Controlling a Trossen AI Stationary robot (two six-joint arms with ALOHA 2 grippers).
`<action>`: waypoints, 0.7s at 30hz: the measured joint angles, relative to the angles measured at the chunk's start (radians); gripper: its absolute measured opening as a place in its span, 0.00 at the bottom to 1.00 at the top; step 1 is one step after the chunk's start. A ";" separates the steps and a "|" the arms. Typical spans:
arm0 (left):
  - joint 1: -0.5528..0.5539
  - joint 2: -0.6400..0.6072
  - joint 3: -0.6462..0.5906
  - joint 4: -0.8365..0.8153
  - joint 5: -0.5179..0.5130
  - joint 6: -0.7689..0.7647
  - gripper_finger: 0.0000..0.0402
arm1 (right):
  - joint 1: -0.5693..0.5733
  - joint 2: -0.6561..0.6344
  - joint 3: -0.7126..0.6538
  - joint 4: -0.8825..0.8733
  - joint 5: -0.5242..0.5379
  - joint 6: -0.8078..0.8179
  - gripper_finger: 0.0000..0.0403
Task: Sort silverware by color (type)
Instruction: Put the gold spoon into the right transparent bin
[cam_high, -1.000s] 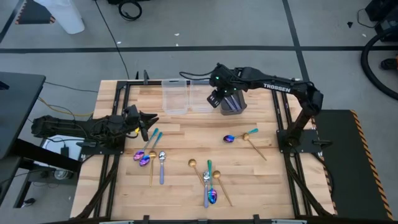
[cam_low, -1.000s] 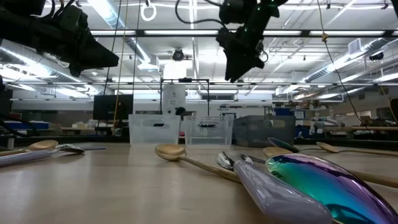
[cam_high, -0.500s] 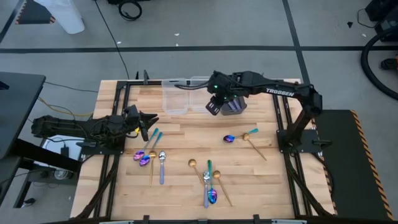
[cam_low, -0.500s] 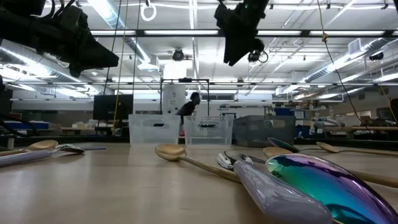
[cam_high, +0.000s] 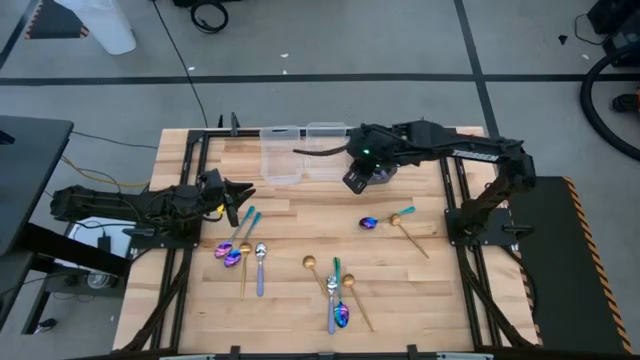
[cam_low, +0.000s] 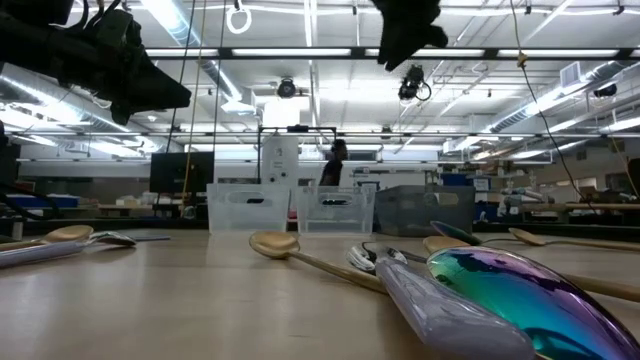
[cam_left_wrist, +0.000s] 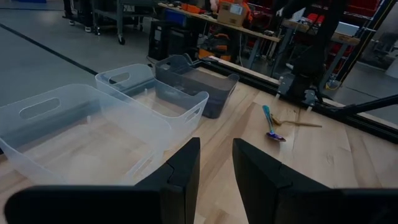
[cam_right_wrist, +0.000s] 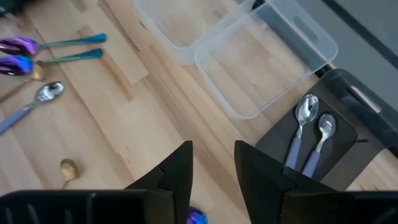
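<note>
the right gripper (cam_high: 352, 180), fingers parted and empty, hovers by the dark grey rectangular bin (cam_high: 378, 172), so the nearest loose piece is the iridescent blue-purple spoon with teal handle (cam_high: 385, 219) lying slantwise on the bench toward the front.

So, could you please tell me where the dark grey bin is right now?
In the high view the dark grey bin sits at the table's far edge, right of the two clear bins, partly under the right end effector; two silver spoons lie inside.
</note>
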 joint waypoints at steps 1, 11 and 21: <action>0.000 0.000 0.000 0.000 0.000 0.000 0.26 | 0.009 -0.011 0.000 -0.002 0.008 0.004 0.32; 0.000 0.000 0.000 0.000 0.000 0.000 0.26 | 0.070 -0.116 0.000 -0.021 0.043 0.048 0.32; 0.000 0.000 0.000 0.000 0.000 0.000 0.26 | 0.124 -0.202 -0.001 -0.055 0.104 0.094 0.32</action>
